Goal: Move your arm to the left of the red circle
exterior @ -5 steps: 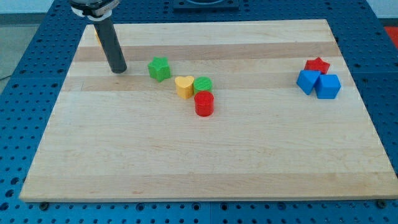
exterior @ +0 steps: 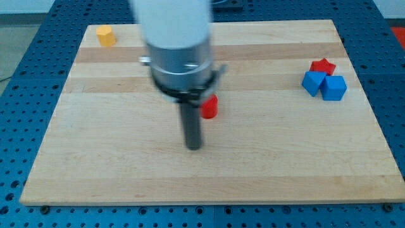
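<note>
The red circle block (exterior: 210,107) stands near the middle of the wooden board (exterior: 95,158), partly hidden behind my arm. My tip (exterior: 193,147) rests on the board below and slightly left of the red circle, a short gap away. The arm's body (exterior: 177,44) covers the spot above and to the left of the red circle, so the green blocks and the yellow heart seen earlier are hidden.
A yellow block (exterior: 105,35) sits at the board's top left corner. At the right side, a red star (exterior: 323,66) touches two blue blocks (exterior: 312,83) (exterior: 334,88).
My tip has swept from the board's upper left down and right to just below-left of the red circle. The arm now hides the green blocks and yellow heart and uncovers the yellow block.
</note>
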Motion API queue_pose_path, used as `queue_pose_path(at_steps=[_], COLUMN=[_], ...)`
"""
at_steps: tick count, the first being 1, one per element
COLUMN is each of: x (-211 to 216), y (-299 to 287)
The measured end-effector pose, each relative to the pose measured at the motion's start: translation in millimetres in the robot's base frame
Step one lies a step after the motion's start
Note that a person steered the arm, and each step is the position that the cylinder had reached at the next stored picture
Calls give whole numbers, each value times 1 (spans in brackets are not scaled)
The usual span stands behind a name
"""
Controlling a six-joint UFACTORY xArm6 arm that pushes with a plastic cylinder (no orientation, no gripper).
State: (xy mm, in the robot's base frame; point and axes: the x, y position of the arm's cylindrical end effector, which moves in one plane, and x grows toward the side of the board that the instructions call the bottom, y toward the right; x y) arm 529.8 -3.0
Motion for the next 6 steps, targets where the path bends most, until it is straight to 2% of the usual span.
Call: queue_pose_path(at_steps=[1,2,3,4,5,6], x=[-7,-19,-4,-10,-41,-75], y=[60,41,12,-58,-68,-54])
